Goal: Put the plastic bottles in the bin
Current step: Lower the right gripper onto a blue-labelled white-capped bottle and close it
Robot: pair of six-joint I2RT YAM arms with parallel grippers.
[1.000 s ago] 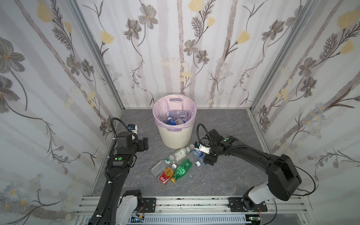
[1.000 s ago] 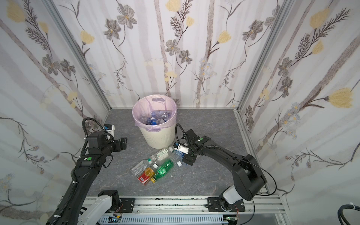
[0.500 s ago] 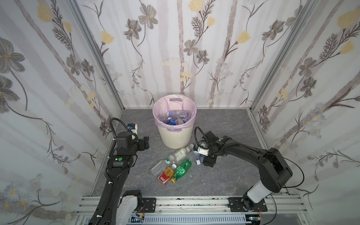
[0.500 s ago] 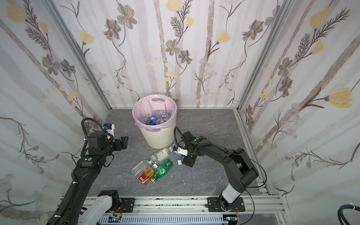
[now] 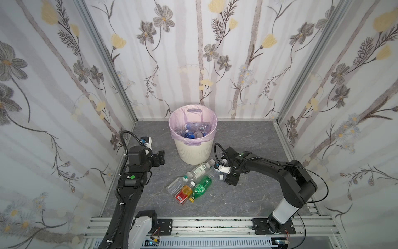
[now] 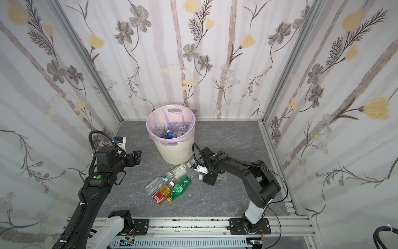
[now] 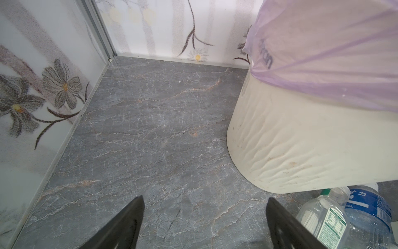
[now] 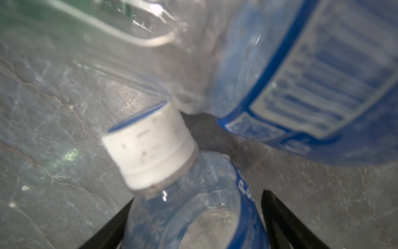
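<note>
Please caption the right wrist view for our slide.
Right gripper flanking a white-capped bottle beside another blue-labelled bottle.

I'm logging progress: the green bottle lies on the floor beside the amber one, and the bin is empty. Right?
Not empty: both top views show the bin holding several clear bottles. The green bottle does lie on the floor beside the amber bottle.

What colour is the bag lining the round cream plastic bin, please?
Translucent pink-lilac bag; clearest in left wrist view.
</note>
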